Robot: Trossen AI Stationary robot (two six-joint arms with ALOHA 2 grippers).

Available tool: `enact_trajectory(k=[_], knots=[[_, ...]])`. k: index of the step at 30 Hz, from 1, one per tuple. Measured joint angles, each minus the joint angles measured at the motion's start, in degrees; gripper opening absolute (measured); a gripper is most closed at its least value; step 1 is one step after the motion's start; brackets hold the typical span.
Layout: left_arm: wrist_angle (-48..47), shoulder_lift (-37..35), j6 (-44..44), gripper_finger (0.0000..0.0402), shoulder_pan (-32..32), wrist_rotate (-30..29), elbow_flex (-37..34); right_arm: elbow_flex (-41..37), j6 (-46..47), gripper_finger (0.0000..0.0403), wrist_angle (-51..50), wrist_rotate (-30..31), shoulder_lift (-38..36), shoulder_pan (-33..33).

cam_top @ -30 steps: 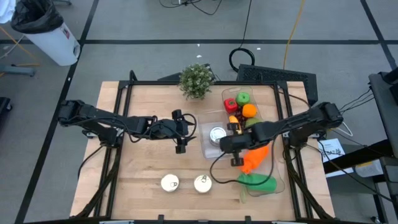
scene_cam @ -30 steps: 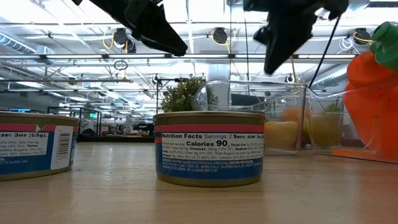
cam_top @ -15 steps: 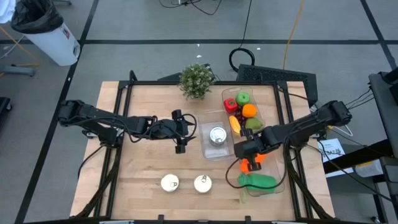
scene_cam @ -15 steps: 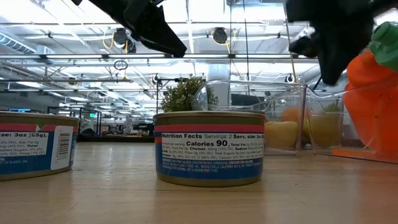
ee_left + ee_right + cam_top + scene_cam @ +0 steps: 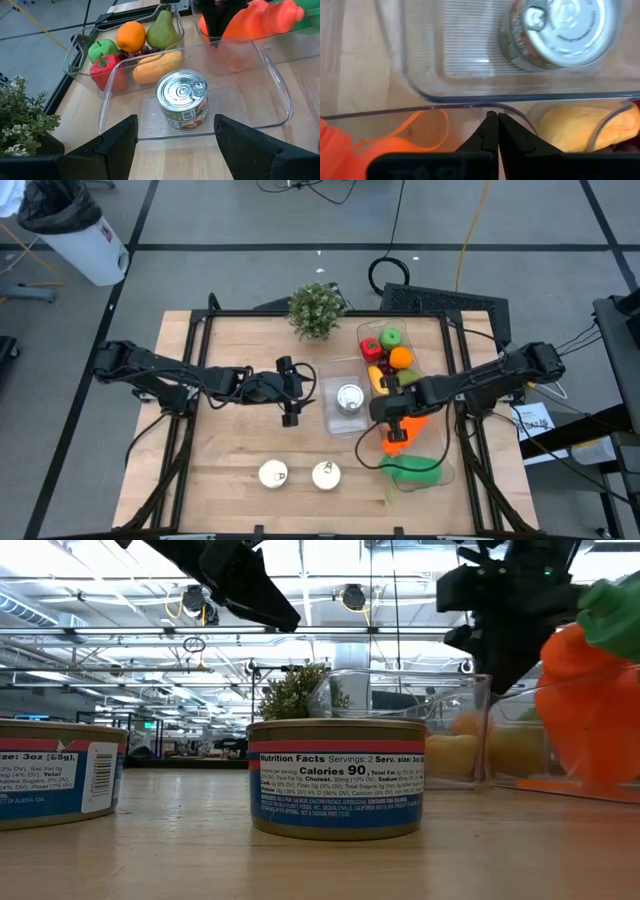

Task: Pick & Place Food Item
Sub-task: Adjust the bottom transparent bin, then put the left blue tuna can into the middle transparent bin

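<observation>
On the table (image 5: pixel 230 440), right half: three clear containers sit side by side, and the right gripper (image 5: pixel 391 423) hangs over them.
Right gripper: jaws pressed together with nothing between them; the right wrist view shows the tips (image 5: pixel 493 131) above the rims where the containers meet.
Left gripper (image 5: pixel 291 391): over the table's middle, jaws spread and empty, facing the clear tray (image 5: pixel 270 80).
Can in tray (image 5: pixel 182 104): upright on the tray's ribbed floor, near its centre, apart from every wall.
Two loose cans: one (image 5: pixel 273 474) and another (image 5: pixel 325 474) stand near the front edge, close together but not touching.
Bottle: orange, in the container on the right, partly covered by the right arm in the high view.
Green toy (image 5: pixel 417 471): in the front right container; its shape is hard to make out.
Fruit bin (image 5: pixel 80 42): holds an orange (image 5: pixel 131 37), a pear (image 5: pixel 163 33), a green apple (image 5: pixel 101 50), a red pepper (image 5: pixel 105 72) and a yellow piece (image 5: pixel 156 66), packed close.
Hidden: the low view shows only the near cans (image 5: pixel 337 776) clearly; both grippers are cut off by its top edge.
Open room: bare wood lies between the left gripper and the loose cans.
Plant (image 5: pixel 316 310): at the back edge.
</observation>
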Motion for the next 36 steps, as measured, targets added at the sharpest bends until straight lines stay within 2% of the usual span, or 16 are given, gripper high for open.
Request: enact_trajectory(k=[13,17,21,24,28,33,36], knots=[[-0.2,0.0,-0.4,0.0269,0.0,0.0,0.0,0.0,1.4,0.0,2.2,4.4,0.0,-4.0],[-2.0,0.0,-6.1,0.0269,0.0,0.1,0.0,0.0,0.2,0.0,3.7,4.5,-0.9,-3.6],[-5.2,0.0,-16.3,0.0269,-0.8,0.3,0.0,0.3,0.0,0.0,3.9,4.5,-4.6,-2.4],[-9.9,0.0,-19.8,0.0269,-1.3,3.2,0.0,0.3,1.1,0.0006,4.4,4.4,-8.3,-1.5],[-15.9,0.0,-24.7,0.0269,-1.6,3.8,0.0,0.3,2.9,0.0042,7.4,4.0,-12.8,0.5],[-26.3,-0.1,-31.7,0.0269,-3.9,15.3,0.0,0.4,0.3,0.0119,17.4,-3.2,-16.5,5.3],[-28.0,0.3,-37.3,0.0269,-8.7,18.1,0.0,-0.4,-4.8,0.0159,26.8,-6.0,-16.6,9.4]])
